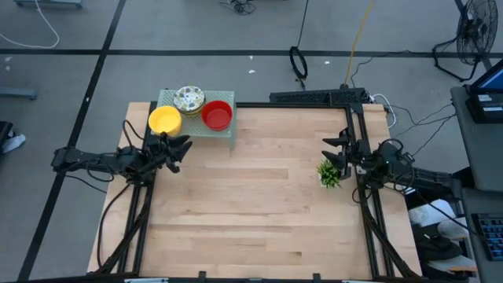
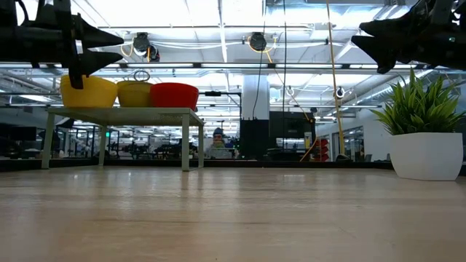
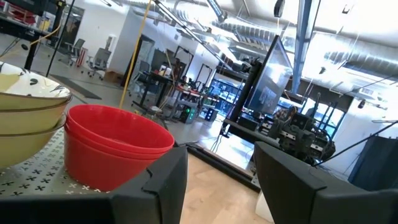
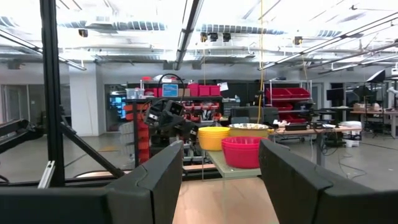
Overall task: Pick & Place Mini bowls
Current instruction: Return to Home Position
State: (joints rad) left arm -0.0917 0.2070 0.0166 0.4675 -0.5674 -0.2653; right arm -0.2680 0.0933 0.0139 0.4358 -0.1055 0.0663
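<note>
The mini bowls stand in three stacks on a small pale-green stand point(image 1: 196, 126) at the table's far left: yellow bowls point(image 1: 165, 119), white patterned bowls point(image 1: 189, 99) and red bowls point(image 1: 217, 115). The stand rests on its thin legs point(image 2: 186, 142). My left gripper point(image 1: 182, 151) hovers open just on the near side of the stand, raised above the table, with nothing between its fingers. In the left wrist view the red stack point(image 3: 112, 146) and the white stack point(image 3: 28, 115) sit close ahead. My right gripper point(image 1: 332, 151) waits open at the table's right edge, facing the stand point(image 4: 233, 171).
A small green plant point(image 1: 329, 173) in a white pot point(image 2: 426, 156) stands on the table just in front of my right gripper. The wide middle and near part of the wooden tabletop point(image 1: 251, 220) shows bare wood. Black frame rails point(image 1: 369, 228) run along both sides.
</note>
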